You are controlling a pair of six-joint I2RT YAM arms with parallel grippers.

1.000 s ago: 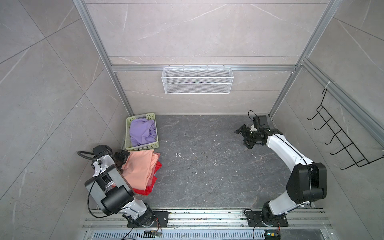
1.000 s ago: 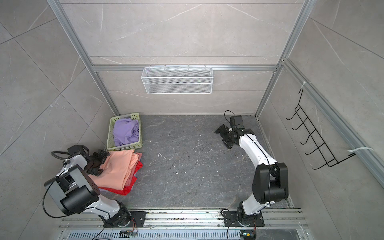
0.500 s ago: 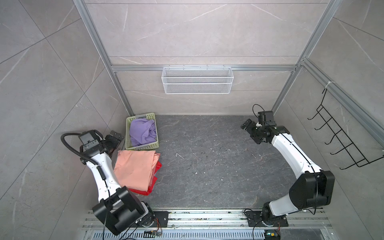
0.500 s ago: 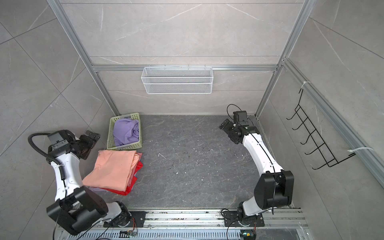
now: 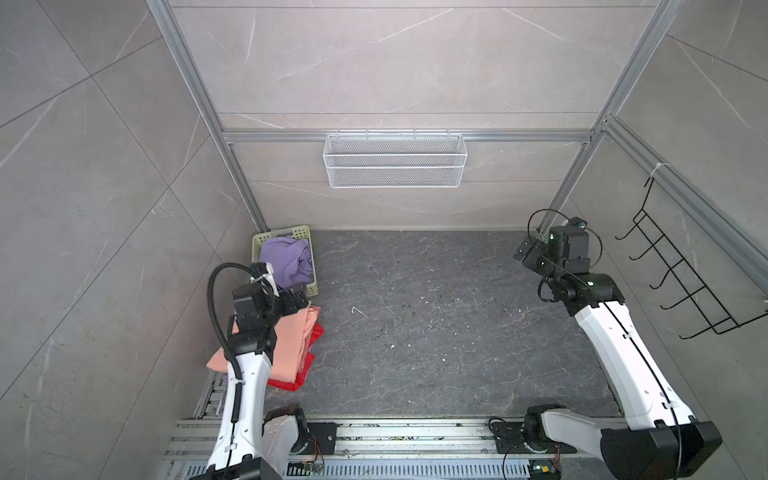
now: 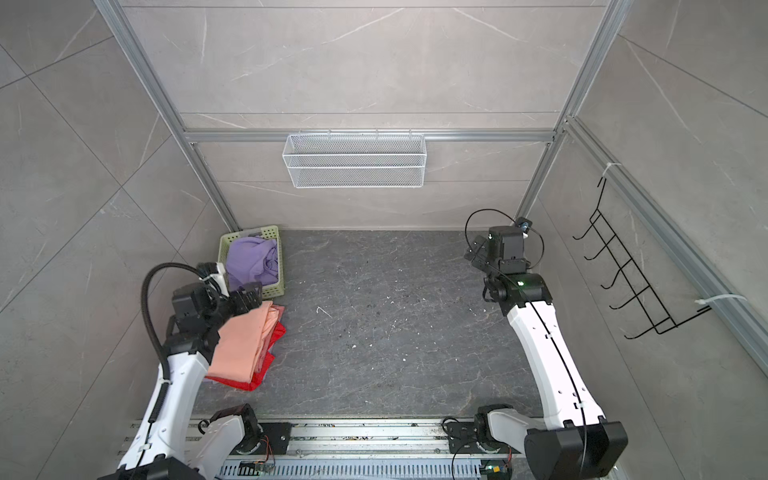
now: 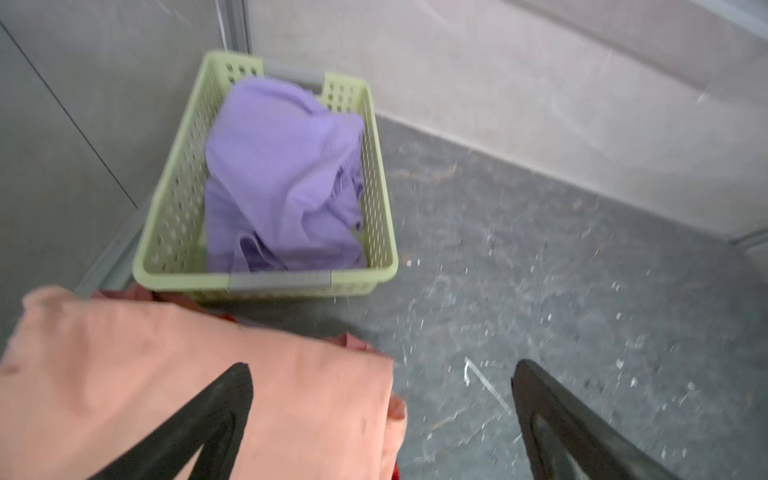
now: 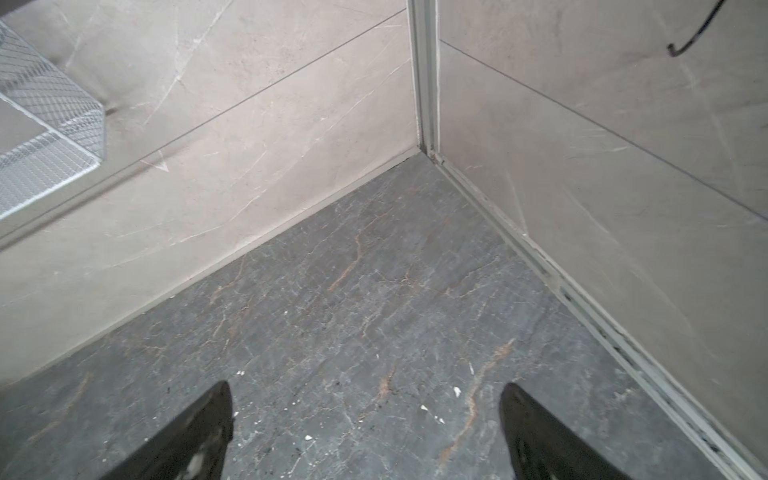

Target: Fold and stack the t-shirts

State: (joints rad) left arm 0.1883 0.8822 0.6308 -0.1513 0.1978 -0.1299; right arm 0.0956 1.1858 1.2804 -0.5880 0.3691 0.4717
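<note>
Left wrist view: left gripper [image 7: 380, 368] has its jaws spread wide with nothing pinched. One finger hangs over the folded peach-pink t-shirt [image 7: 166, 374], the other over the bare dark stone tabletop [image 7: 582, 270]. That shirt tops a stack at the table's left edge. The dusty rose t-shirt [image 6: 281, 311] and bright red t-shirt [image 6: 245, 380] peek out beneath it. Just beyond the stack, the lavender t-shirt [image 7: 282, 174] lies crumpled inside the pale green perforated basket [image 7: 172, 208]. Near the far right corner, the right gripper [image 8: 366, 387] is spread and empty above bare tabletop, well apart from the shirts.
</note>
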